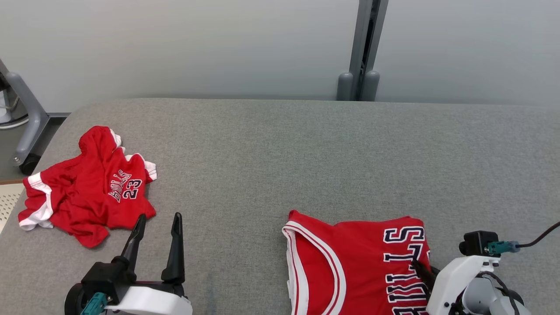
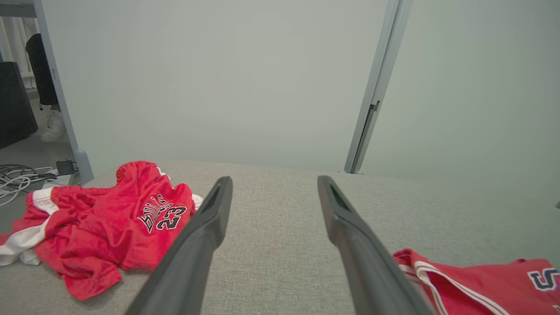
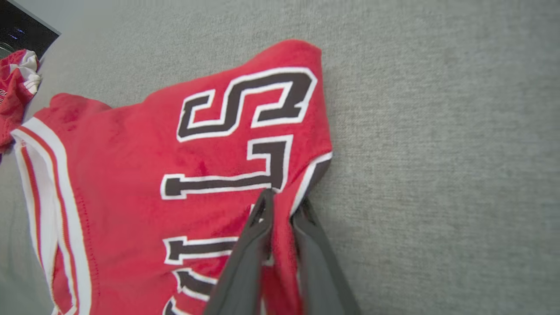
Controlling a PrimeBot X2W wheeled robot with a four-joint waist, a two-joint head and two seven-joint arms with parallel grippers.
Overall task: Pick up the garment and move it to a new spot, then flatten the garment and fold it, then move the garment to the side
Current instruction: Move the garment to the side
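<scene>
The garment (image 1: pixel 358 262), a red jersey with white-trimmed dark letters, lies mostly flat at the near right of the grey padded table (image 1: pixel 280 153). My right gripper (image 3: pixel 282 199) is shut on the jersey (image 3: pixel 131 175), with a fold of red cloth pinched between the fingers at its right edge, beside the letters. In the head view the white body of the right gripper (image 1: pixel 415 264) shows, with its dark fingers over the lettering. My left gripper (image 1: pixel 159 216) stands open at the near left, holding nothing, and the left wrist view shows the left gripper (image 2: pixel 274 179) with bare table between its fingers.
A second red garment (image 1: pixel 92 188), crumpled and marked 23, lies at the table's left edge, just beyond the left fingertips; it also shows as a red heap (image 2: pixel 109 223). A grey post (image 1: pixel 363 48) rises behind the table. Cables (image 2: pixel 17 175) lie on the floor at left.
</scene>
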